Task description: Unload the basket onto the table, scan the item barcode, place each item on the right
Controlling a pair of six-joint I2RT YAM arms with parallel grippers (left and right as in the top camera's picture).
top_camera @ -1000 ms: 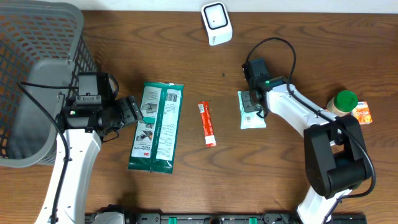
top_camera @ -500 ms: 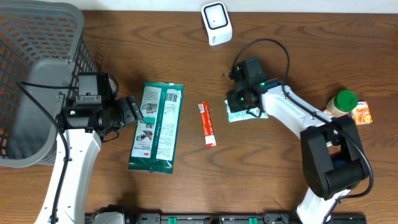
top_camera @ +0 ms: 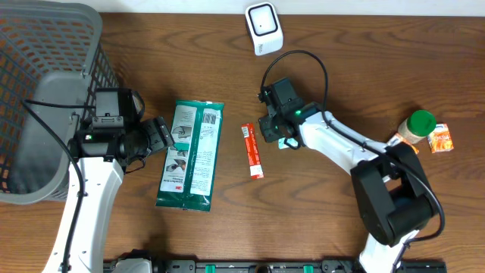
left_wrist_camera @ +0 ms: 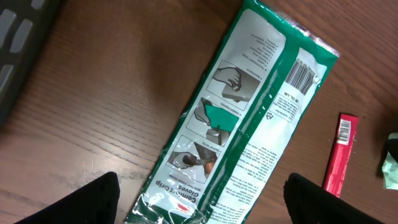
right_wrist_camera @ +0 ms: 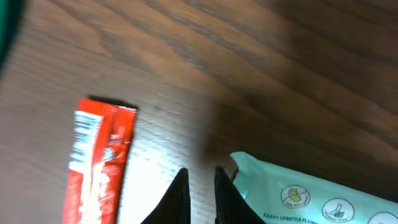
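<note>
Wipes pack (right_wrist_camera: 298,193): lying on worktop (right_wrist_camera: 280,62) just beside right end effector (right_wrist_camera: 201,171), jaws nearly clenched, gripping nothing. Rec: pinching pack edge squarely, then turning barcode twd scanner (top_camera: 264,29).

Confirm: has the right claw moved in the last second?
Yes. The right claw has swung left toward the red sachet, which has stayed put. The pale wipes pack lies loose on the worktop.
</note>
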